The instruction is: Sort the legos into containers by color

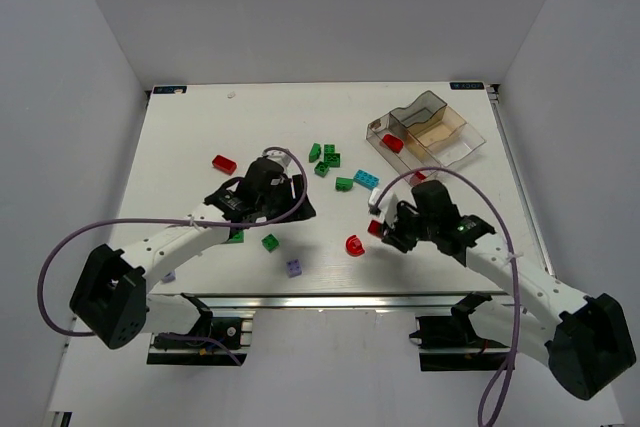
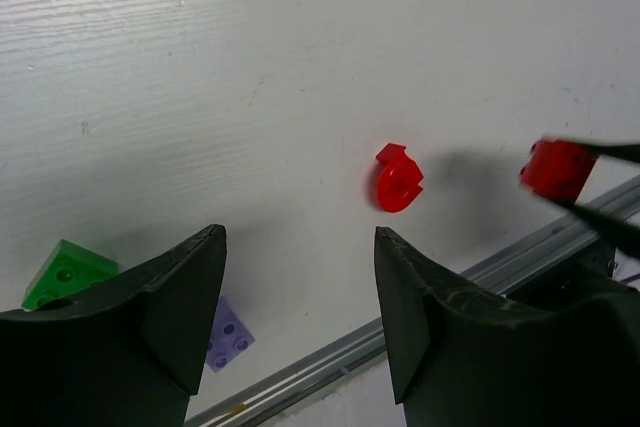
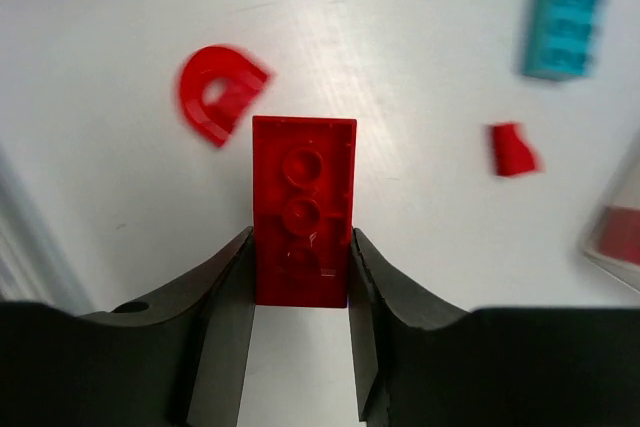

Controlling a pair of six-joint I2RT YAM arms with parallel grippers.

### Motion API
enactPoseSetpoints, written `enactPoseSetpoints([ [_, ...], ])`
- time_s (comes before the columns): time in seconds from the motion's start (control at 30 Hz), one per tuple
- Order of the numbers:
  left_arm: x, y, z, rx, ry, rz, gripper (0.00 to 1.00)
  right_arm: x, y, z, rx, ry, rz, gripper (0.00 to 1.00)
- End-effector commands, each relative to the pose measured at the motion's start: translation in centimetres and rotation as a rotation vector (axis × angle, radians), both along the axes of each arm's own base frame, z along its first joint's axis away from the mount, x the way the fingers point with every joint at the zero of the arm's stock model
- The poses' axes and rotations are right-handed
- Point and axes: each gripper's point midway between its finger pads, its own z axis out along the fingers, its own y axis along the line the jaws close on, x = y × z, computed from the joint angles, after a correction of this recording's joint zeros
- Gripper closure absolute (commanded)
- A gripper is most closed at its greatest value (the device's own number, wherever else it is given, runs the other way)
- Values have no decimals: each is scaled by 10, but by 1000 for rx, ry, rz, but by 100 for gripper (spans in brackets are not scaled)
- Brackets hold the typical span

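My right gripper [image 3: 300, 247] is shut on a red brick [image 3: 303, 209], held by its long sides above the table; the top view shows it at the lower middle right [image 1: 376, 228]. Left of it lies the curved red piece [image 1: 354, 245]. My left gripper [image 2: 298, 237] is open and holds nothing, hovering over the table middle [image 1: 300, 209]. A pale purple brick [image 2: 228, 335] and a green brick [image 2: 68, 272] lie below it. Green bricks [image 1: 325, 159], a cyan brick [image 1: 366, 178] and a red brick [image 1: 224, 164] lie further back. The container tray [image 1: 440, 133] stands back right with two red pieces [image 1: 393, 143] inside.
A small red piece [image 1: 418, 176] lies between the tray and my right arm. A metal rail [image 1: 340, 299] runs along the table's near edge. White walls close in the table at the back and on both sides.
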Motion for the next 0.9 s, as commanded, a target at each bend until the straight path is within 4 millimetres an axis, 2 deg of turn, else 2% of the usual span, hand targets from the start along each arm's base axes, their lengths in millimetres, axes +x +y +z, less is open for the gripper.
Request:
enactPoseSetpoints([
  [0.0, 5, -19, 23, -54, -77, -101, 29, 50, -11, 43, 49, -82, -233, 100],
  [0.07, 3, -27, 21, -66, -82, -136, 29, 78, -26, 45, 44, -72, -351, 100],
  [0.1, 3, -31, 18, -76, -72, -154, 29, 92, -32, 51, 59, -77, -400, 100],
  [0.13, 1, -37, 17, -79, -69, -175, 29, 109, -29, 59, 84, -61, -445, 100],
  [0.17, 1, -39, 15, -80, -65, -185, 29, 124, -39, 62, 93, -51, -502, 100],
  [0.2, -1, -44, 9, -78, -49, -206, 29, 130, -39, 64, 94, -21, -517, 100],
  [0.23, -2, -50, 11, -79, -54, -229, 29, 149, -35, 72, 110, -4, -542, 100],
  [0.27, 0, -51, 10, -72, -53, -236, 29, 158, -35, 74, 119, 10, -553, 100],
  [0.3, -2, -54, 8, -63, -50, -248, 28, 170, -45, 77, 124, 12, -589, 100],
  [0.37, 1, -60, 5, -49, -52, -267, 28, 194, -47, 83, 120, 3, -596, 100],
  [0.5, -3, -75, -2, -51, -52, -312, 26, 223, -57, 81, 92, -22, -607, 100],
  [0.53, -5, -82, -5, -45, -47, -336, 25, 233, -64, 69, 64, 2, -621, 100],
  [0.57, -5, -82, -10, -38, -35, -337, 25, 234, -65, 73, 63, -7, -621, 100],
  [0.63, -4, -90, -11, -32, -41, -359, 25, 242, -73, 60, 43, 19, -641, 100],
  [0.67, -8, -95, -18, -20, -28, -376, 25, 245, -76, 57, 36, 27, -647, 100],
  [0.7, -9, -102, -16, -20, -33, -394, 25, 251, -79, 59, 37, 19, -654, 100],
  [0.77, -11, -108, -19, -7, -31, -415, 25, 258, -83, 49, 26, 42, -662, 100],
  [0.8, -16, -111, -28, 14, -9, -433, 25, 262, -85, 51, 22, 46, -666, 100],
  [0.87, -13, -117, -28, 31, -17, -447, 25, 268, -89, 41, 12, 75, -672, 89],
])
